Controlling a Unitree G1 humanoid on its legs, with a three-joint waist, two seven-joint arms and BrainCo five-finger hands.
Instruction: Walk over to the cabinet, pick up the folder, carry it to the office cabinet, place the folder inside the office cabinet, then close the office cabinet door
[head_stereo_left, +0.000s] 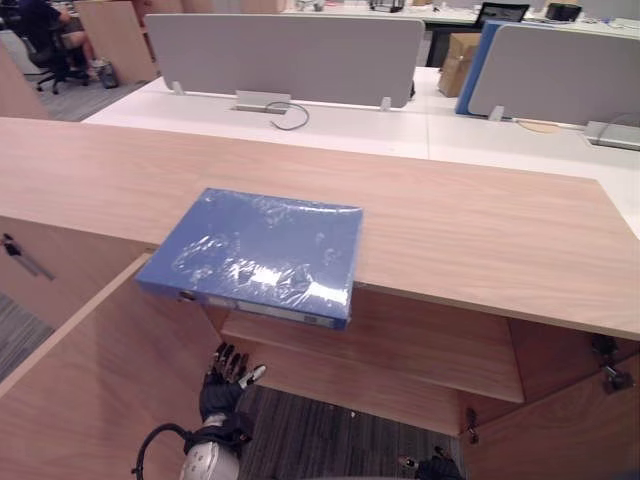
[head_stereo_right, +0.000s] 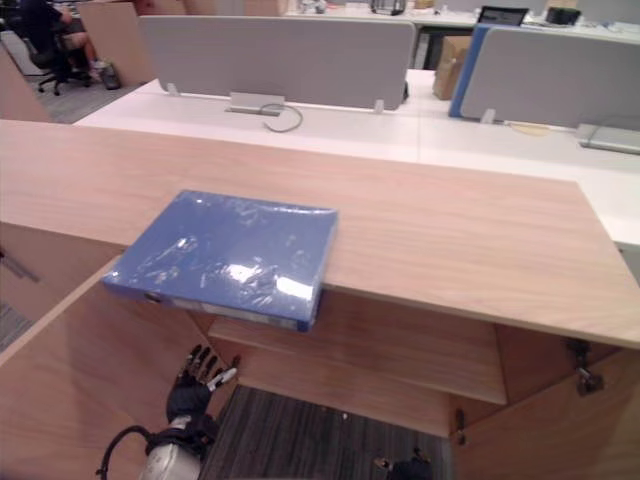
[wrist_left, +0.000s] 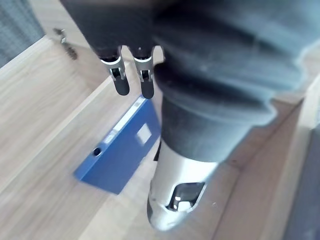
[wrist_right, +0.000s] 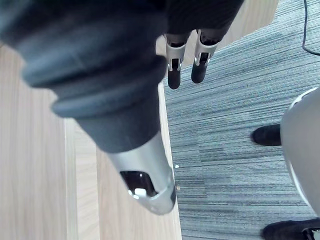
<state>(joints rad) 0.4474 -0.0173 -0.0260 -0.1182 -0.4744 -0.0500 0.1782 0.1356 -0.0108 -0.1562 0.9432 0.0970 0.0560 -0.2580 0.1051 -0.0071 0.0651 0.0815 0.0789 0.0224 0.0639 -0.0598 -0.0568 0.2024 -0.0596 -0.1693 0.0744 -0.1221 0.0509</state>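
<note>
Head views, folder: I see a blue folder (head_stereo_left: 262, 255) in glossy wrap, flat on the cabinet top (head_stereo_left: 480, 230), its spine overhanging the front edge.
Head views, left hand (head_stereo_left: 224, 385): low before the open cabinet, fingers straight, empty.
Left wrist view, spine: pale label, too small to read.
Right wrist view, right hand (wrist_right: 110, 65): fingers straight over carpet (wrist_right: 225, 115), holding nothing.

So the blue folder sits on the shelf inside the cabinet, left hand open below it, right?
Yes: a blue folder sits on the shelf inside the cabinet, as the left wrist view shows. The left hand is open below it.
</note>
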